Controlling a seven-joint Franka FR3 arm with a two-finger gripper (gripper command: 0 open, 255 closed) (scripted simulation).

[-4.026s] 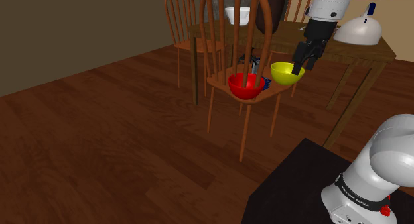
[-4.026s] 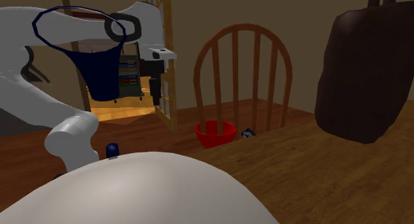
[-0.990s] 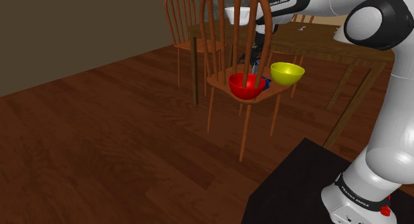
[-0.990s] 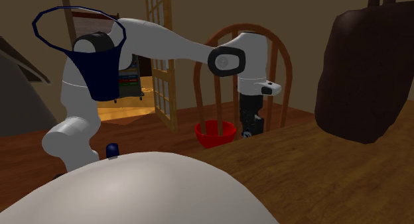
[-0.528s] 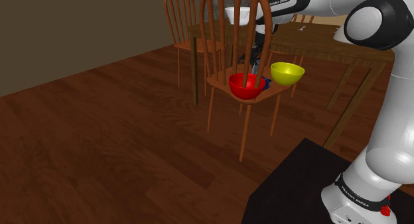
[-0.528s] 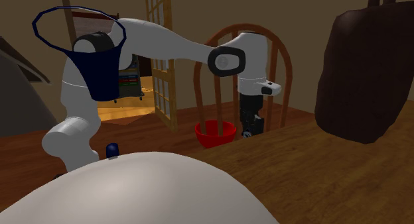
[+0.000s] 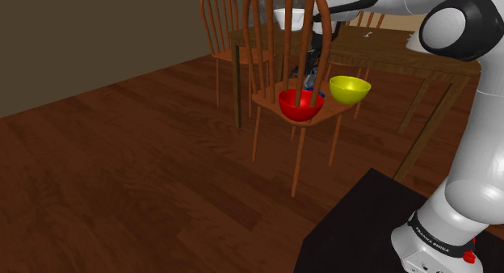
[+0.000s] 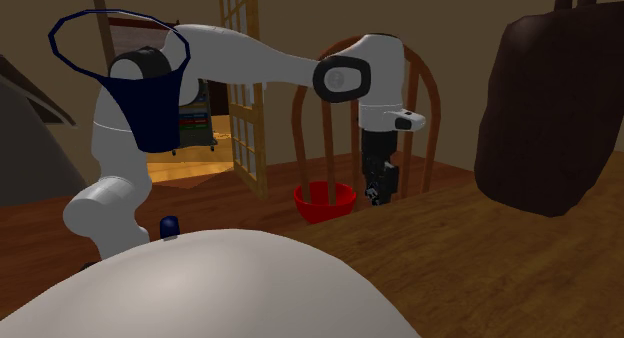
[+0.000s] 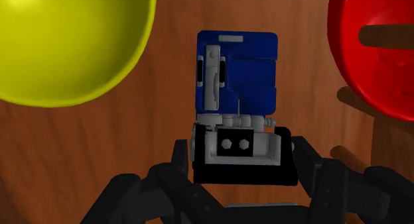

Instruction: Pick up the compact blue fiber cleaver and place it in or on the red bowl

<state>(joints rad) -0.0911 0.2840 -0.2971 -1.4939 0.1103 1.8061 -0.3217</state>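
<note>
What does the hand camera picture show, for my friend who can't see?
The black gripper clasps a blue and white cleaver by its black end. A yellow bowl and a red bowl flank it on a wooden seat.

I worked in a home's dining room: a dark wooden plank floor [image 7: 121, 166], arched spindle-back wooden chairs [image 7: 300, 154] beside a brown wooden dining table [image 7: 420, 63], a glazed wooden door [image 8: 245, 136] standing open, and a dark brown bag [image 8: 545, 116] on the tabletop.
</note>
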